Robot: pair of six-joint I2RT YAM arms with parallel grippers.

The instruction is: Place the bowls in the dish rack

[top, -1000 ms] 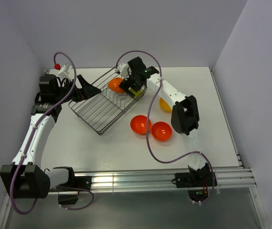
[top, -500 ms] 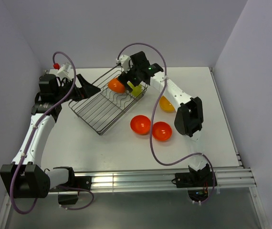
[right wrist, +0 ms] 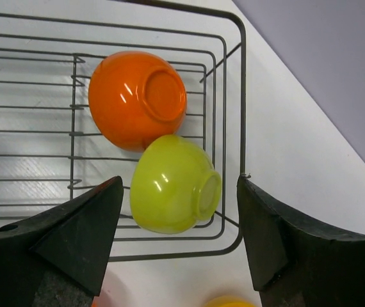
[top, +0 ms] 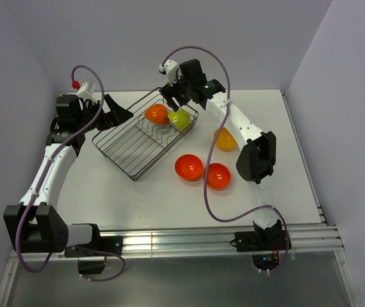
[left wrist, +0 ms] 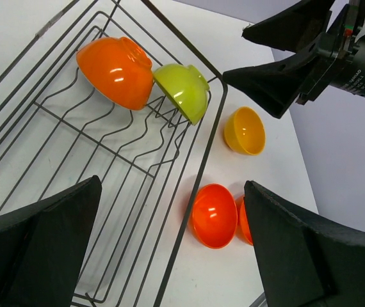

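In the far corner of the dish rack (top: 114, 161) the lime green bowl (top: 180, 118) sits beside an orange bowl (top: 157, 114), the right end effector (left wrist: 241, 52) spread empty above it, so next likely comes reaching for the yellow-orange bowl (top: 224, 139) on the bench (top: 278, 179).

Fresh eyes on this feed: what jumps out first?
The orange bowl and green bowl are touching, tipped on their sides in the far corner of the rack. The right end effector hangs open over them. On the table, right of the rack, lie a yellow bowl and two red bowls.
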